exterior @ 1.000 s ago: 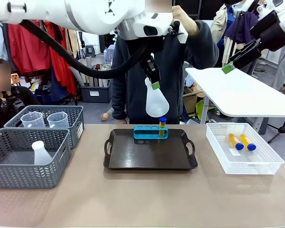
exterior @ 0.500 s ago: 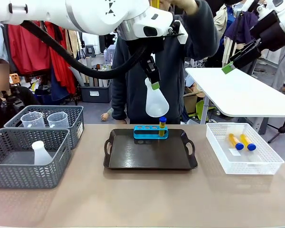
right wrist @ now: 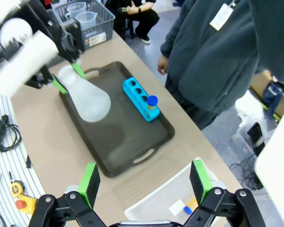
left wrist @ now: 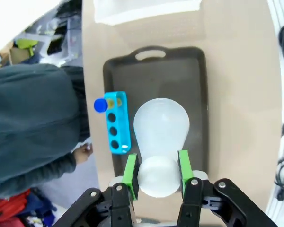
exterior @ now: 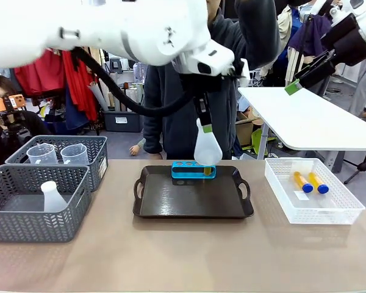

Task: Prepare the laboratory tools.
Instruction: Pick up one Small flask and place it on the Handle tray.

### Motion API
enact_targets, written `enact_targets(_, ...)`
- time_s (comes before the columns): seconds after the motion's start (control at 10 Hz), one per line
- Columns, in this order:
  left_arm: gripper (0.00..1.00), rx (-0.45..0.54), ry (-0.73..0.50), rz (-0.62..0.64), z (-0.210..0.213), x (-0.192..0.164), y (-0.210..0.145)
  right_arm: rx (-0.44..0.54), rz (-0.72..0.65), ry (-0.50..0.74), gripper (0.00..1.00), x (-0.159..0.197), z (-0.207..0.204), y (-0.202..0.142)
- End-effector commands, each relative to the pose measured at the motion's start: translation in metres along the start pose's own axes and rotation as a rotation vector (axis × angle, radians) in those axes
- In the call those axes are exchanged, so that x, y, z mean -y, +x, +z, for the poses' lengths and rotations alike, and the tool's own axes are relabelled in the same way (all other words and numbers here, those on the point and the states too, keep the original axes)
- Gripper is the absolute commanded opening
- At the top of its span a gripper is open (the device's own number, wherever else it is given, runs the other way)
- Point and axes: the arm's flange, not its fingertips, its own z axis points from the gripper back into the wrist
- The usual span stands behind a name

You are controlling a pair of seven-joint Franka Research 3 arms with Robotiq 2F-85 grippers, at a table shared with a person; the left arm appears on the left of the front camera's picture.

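While the left gripper (left wrist: 156, 163) clamps the neck of the white conical flask (left wrist: 162, 127), it hangs over the tray (exterior: 189, 204) on the near side of a blue rack (exterior: 184, 170) holding one yellow tube (right wrist: 152, 102). Right gripper (right wrist: 144, 166) gapes, empty. White basket (exterior: 311, 221), right edge of the desk (exterior: 171, 256): two tubes (exterior: 303, 182), unreadable label (exterior: 302, 196). Grey baskets (exterior: 36, 229), left edge: one flask (exterior: 52, 196), two beakers (exterior: 41, 154).

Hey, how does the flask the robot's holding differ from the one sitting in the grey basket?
The held flask hangs over the black tray, clamped at its neck by the left gripper; the basket flask stands untouched in the near grey basket. The held flask tilts slightly; the basket flask is upright. Both are translucent white and conical.
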Motion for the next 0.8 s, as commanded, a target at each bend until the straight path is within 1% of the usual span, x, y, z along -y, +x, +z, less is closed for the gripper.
enact_targets(0.0, 0.0, -0.021, -0.038, -0.068, -0.022, -0.015, 0.02, 0.005, 0.001, 0.002, 1.0, 0.001, 0.0, 0.0)
enact_targets(0.3, 0.0, -0.079, -0.09, -0.142, -0.084, -0.012, 0.035, 0.005, 0.001, 0.002, 1.0, 0.001, 0.0, 0.0)
enact_targets(0.7, 0.0, -0.111, -0.165, -0.175, -0.132, -0.006, 0.038, 0.005, 0.001, 0.002, 1.0, 0.001, 0.0, 0.0)
